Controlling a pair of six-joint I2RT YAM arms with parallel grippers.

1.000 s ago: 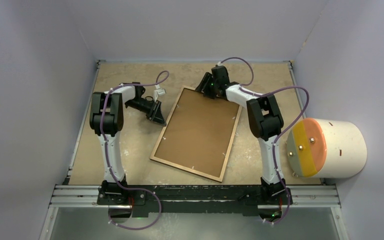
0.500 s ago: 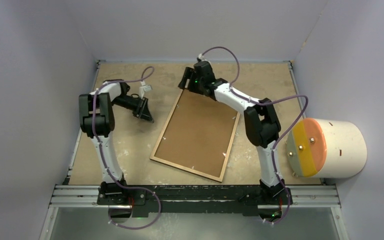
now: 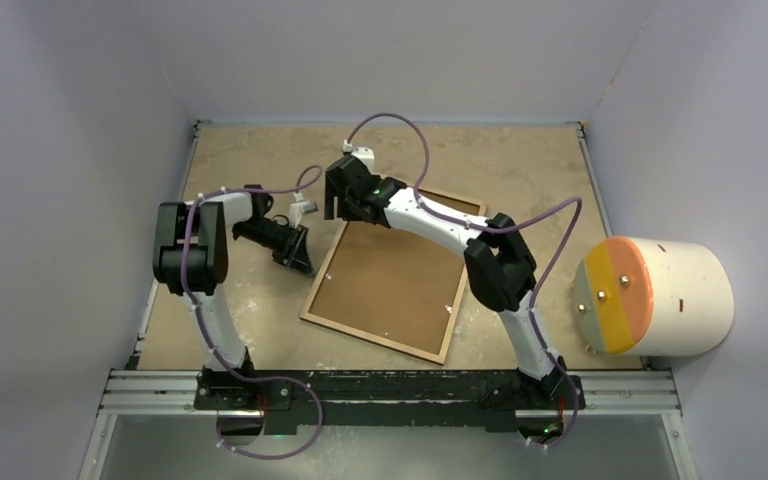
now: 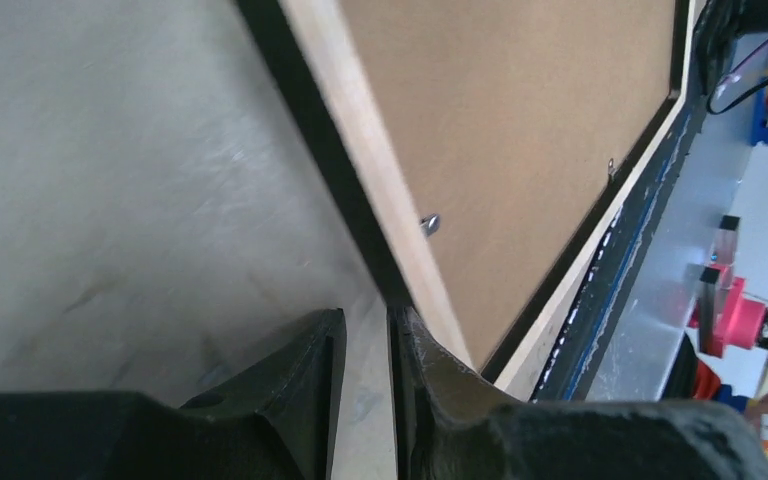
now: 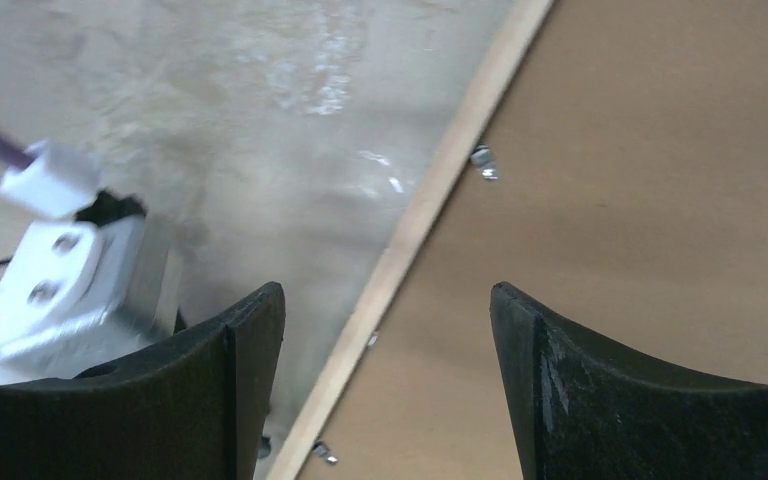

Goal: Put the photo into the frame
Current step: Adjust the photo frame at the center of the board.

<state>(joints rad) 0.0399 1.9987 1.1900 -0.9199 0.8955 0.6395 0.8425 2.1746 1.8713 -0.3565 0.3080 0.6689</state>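
**Item: picture frame, back upward, centre of bench**

Overhead view. The frame lies flat in the middle of the picture. It is skewed, so its long sides climb from lower left to upper right. It has a narrow rim of pale wood, and a plain brown backing board fills the opening. It rests on the tan bench. My left fingers sit just left of the frame's left long side. My right fingers hang over its upper-left corner. A white drum with an orange-and-yellow end face lies at the right edge, well apart from the frame.

Left wrist view, shown here only. The rim has a black outer side under the pale wood. A small metal clip sits where board meets rim. My left fingers are drawn close with a slim slit between them, and the right-hand tip in this picture meets the rim's near end. Whether they pinch the rim I cannot tell.

Right wrist view, shown here only. My right fingers stand wide apart, gripping nothing. The rim runs diagonally between them, with bench to its left and board to its right. Another metal clip sits beside the rim. The white housing on my left arm shows at lower left.
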